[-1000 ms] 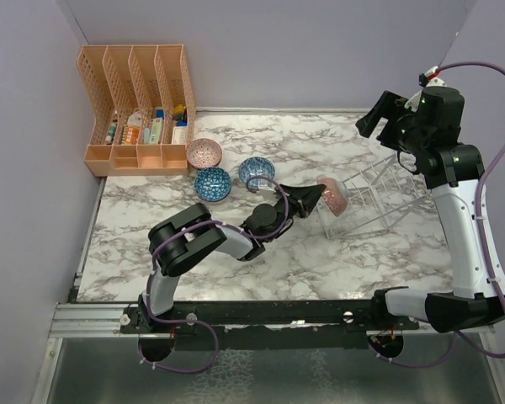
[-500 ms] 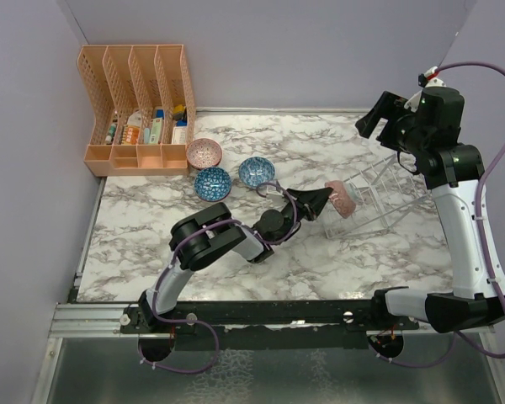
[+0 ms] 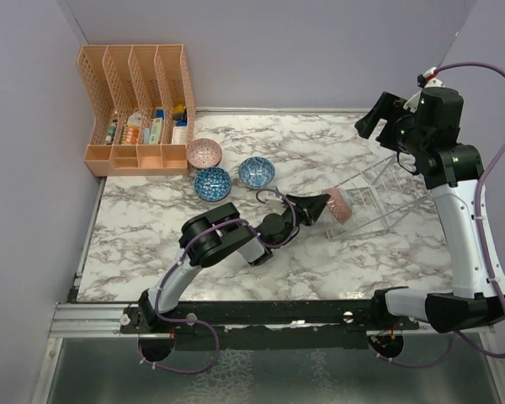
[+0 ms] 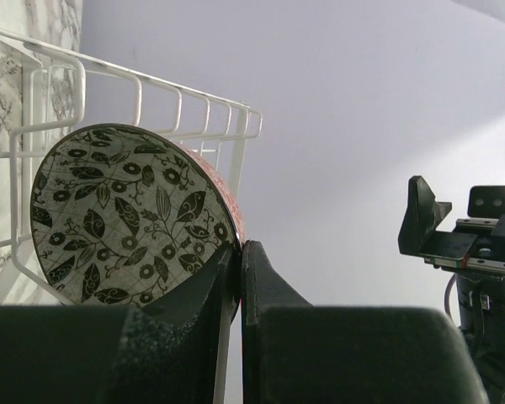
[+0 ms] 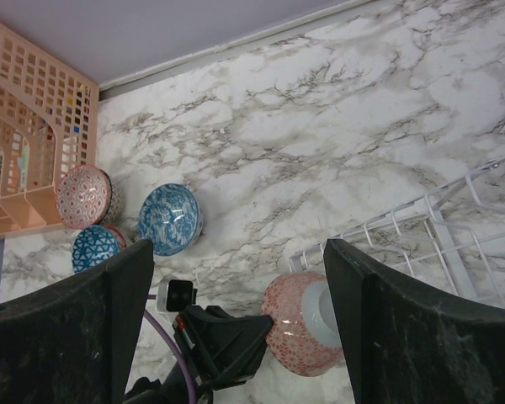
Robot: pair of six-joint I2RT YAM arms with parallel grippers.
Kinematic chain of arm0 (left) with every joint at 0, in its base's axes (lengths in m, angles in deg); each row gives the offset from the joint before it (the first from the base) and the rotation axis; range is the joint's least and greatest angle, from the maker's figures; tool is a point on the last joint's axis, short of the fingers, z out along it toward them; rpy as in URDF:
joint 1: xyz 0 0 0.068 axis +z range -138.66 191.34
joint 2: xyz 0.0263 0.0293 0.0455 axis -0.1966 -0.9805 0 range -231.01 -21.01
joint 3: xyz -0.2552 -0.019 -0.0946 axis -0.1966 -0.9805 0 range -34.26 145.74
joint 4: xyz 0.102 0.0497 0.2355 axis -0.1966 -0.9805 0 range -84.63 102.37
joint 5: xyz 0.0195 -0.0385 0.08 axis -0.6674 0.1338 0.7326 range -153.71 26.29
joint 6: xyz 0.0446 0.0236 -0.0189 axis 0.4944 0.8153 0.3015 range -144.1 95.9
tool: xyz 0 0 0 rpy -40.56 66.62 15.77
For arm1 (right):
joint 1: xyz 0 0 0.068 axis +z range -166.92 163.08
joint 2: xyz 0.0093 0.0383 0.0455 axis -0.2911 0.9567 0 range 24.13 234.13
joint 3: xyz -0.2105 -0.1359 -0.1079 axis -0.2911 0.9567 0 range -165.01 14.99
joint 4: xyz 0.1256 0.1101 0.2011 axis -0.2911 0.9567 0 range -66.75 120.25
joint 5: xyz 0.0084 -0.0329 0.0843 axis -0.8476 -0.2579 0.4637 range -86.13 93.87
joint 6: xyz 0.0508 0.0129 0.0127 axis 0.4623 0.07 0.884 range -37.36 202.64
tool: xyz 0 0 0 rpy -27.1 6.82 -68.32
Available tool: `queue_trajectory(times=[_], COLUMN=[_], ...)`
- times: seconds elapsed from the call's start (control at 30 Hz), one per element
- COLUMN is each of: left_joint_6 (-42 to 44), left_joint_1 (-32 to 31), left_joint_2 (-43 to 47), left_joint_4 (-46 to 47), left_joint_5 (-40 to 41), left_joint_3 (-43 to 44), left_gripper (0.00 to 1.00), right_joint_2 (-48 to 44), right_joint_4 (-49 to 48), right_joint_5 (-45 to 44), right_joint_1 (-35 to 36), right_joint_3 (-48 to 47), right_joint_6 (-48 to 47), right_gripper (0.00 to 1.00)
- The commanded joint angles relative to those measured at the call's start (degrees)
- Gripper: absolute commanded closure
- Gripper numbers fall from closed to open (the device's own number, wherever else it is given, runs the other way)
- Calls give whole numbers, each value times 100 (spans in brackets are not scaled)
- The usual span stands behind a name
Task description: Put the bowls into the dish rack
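Note:
My left gripper (image 3: 321, 207) is shut on the rim of a bowl (image 3: 339, 205) that is pink-red outside and has a black-and-white leaf pattern inside (image 4: 126, 215). It holds the bowl on edge at the left end of the white wire dish rack (image 3: 380, 195), with the rack wires just behind it (image 4: 135, 93). The right wrist view shows the bowl (image 5: 307, 335) touching the rack's corner (image 5: 438, 244). My right gripper (image 3: 377, 116) is open and empty, high above the rack. Three bowls lie on the table: pink-red (image 3: 204, 153), blue triangle-patterned (image 3: 212, 183) and blue (image 3: 257, 172).
An orange slotted organizer (image 3: 139, 109) with small items stands at the back left, beside the three loose bowls. Purple walls close the left, back and right sides. The marble tabletop (image 3: 164, 253) runs to a metal rail at the near edge.
My left arm has reached further right, carrying the bowl a little right and down against the rack's left end. The right arm has not moved.

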Motion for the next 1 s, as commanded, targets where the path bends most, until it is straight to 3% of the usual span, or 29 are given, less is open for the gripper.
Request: queue_trajectory(times=[0.0,0.27,0.97], left_joint_6=[-174,-314,52], left_joint_1=[49,95,372], left_joint_2=[-9,-264,-337], left_joint_4=[1547,1587,1587], left_joint_5=[-179,-365,-1840], left_joint_3=[28,155,450], left_gripper=[100,100,100], right_joint_2=[-93,-82,-33], right_joint_4=[-49,-60,-130], right_joint_5=[95,89,151], right_joint_1=[-17,-17,-17], right_joint_3=[44,87,97], right_joint_6=[-53,-71,-65], right_gripper=[18,18,18])
